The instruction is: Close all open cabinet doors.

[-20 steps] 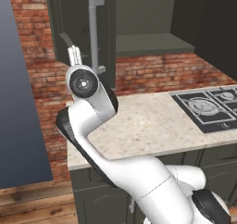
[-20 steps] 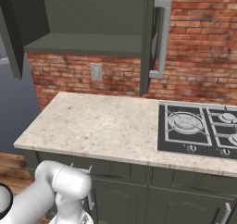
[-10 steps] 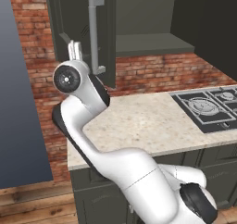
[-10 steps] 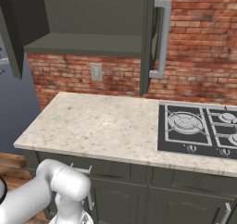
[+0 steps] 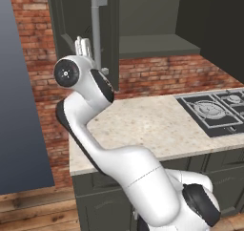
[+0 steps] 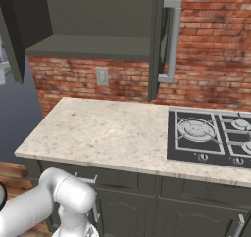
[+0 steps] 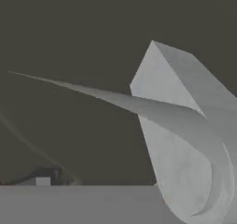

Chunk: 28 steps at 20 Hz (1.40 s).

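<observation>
Even, soft rendered light with faint shadows and no glare. The speckled beige stone counter (image 6: pixel 103 133) looks bright; the dark grey-green upper cabinet interior (image 6: pixel 93 15) stays dim. The hand view is close, murky and distorted.

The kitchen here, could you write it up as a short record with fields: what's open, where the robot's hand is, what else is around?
Open door: left cabinet door, swung out, silver bar handle facing the robot
Second door: right cabinet door, also open, seen edge-on
Cabinet shelf: shelf bare where visible
Gripper: gripper raised beside the left door's handle; open or shut unclear
Counter: speckled stone counter
Stove: gas hob on the right
Wall: red brick, with an outlet
</observation>
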Motion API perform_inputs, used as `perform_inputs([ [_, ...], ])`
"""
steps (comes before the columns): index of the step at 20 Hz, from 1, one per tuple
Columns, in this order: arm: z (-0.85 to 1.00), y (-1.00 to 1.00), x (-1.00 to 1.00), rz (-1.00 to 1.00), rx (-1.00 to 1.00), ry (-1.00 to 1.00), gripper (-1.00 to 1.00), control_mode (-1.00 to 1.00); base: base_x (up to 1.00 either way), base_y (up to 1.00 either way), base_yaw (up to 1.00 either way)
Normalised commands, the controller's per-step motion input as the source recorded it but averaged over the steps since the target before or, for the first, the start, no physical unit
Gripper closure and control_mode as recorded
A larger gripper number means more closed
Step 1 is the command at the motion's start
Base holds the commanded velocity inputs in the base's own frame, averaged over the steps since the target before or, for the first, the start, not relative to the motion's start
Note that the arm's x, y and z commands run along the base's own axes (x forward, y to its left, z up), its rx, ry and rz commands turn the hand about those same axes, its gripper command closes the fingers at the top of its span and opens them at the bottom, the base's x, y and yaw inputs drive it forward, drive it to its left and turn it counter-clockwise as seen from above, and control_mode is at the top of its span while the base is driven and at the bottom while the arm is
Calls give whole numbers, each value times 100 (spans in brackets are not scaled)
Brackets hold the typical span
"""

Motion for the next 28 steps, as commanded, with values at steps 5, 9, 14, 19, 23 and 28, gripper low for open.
perform_inputs([
  [5,0,-46,13,-22,0,0,-100,-100,0,0,0],
  [9,0,-49,26,-21,0,0,-100,-100,0,0,0],
  [14,0,-48,43,-16,0,-1,-100,-100,0,0,0],
  [19,-2,-34,70,-2,1,-5,-100,-100,0,0,0],
  [23,-6,-28,74,3,5,-1,-100,-100,0,0,0],
  [28,-7,-22,72,14,10,0,-100,-100,0,0,0],
])
